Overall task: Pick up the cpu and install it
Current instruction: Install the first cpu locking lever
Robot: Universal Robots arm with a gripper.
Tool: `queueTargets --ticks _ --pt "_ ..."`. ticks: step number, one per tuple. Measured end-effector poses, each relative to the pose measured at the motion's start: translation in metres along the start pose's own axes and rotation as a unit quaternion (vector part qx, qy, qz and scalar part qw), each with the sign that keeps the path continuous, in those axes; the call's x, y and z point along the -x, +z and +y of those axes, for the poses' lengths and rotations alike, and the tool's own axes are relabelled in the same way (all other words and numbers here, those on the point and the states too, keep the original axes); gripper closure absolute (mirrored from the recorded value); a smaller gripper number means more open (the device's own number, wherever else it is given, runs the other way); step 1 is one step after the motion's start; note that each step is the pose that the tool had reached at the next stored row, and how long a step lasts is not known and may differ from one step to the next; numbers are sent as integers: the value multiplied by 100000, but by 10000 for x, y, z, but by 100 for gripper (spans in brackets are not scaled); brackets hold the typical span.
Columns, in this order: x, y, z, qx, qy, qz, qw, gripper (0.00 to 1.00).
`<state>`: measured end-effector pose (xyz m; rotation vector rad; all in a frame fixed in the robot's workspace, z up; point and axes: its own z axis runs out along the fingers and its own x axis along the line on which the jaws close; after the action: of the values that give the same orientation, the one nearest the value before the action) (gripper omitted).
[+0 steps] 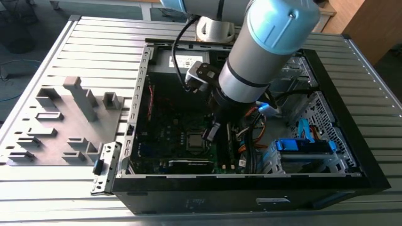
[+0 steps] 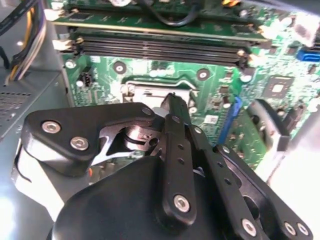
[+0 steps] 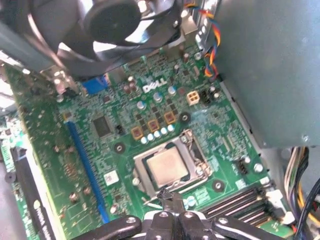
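Observation:
The cpu [image 3: 167, 166], a small pale silvery square, lies flat in the motherboard socket [image 3: 196, 150] inside the black computer case [image 1: 251, 190]. In the exterior view the cpu [image 1: 196, 140] shows just to the exterior view's left of my gripper [image 1: 212, 132], which reaches down into the case. My gripper [image 3: 169, 194] hangs just beside the socket's edge, its black fingers drawn together with nothing between them. In the second wrist view the gripper [image 2: 172, 101] points at the socket frame [image 2: 134, 85] and hides most of what lies in it.
A grey fixture with tall blocks [image 1: 69, 117] stands outside the case on the exterior view's left. Memory slots [image 2: 155, 47], a fan [image 3: 115, 20], an upright expansion card [image 3: 30, 165], cable bundles [image 1: 251, 136] and a blue drive bay [image 1: 301, 146] crowd the case.

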<state>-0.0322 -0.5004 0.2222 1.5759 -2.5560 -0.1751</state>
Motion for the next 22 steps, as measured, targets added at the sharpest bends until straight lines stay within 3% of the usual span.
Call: queueTargets --ticks 3,11,16,22 --pt "22 16 74 -3 4 -3 100000 89" --pt "-32 76 304 -147 0 -71 100000 89" --pt "-33 67 332 -181 -4 -70 100000 89" --pt "-40 -65 355 -179 0 -84 100000 89"
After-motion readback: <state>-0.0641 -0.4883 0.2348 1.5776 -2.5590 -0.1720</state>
